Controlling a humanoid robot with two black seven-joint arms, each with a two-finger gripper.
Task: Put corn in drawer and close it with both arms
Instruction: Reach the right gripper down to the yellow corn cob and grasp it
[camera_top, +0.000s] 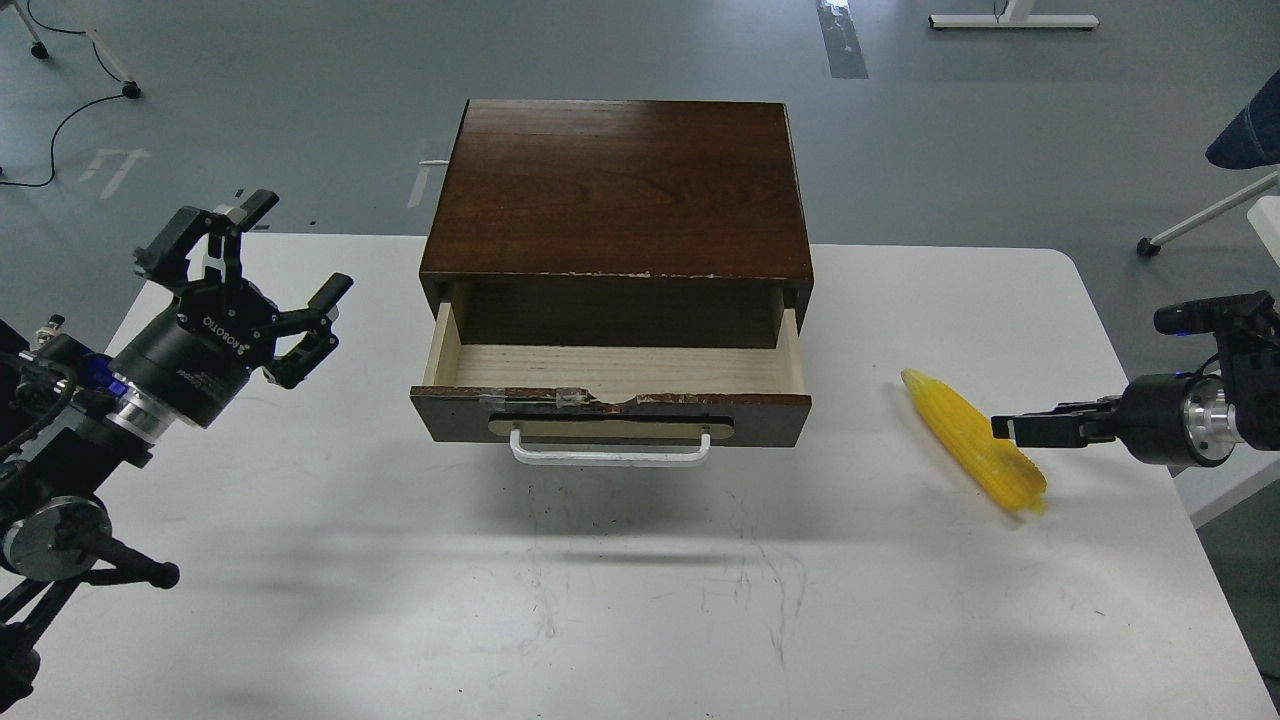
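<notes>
Lying right of the open drawer (610, 385), corn (975, 441), right hand (1012, 428) at it, grip state unclear, left hand (262, 262) spread open left of the drawer.

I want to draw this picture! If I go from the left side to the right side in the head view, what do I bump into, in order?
Left gripper → drawer, pulled open from the cabinet → corn lying on the table → right gripper, its tip over the corn's thick end.

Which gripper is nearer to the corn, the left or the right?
The right. The right gripper is at the corn, over its thicker end. The left gripper is open far away, on the other side of the drawer.
</notes>
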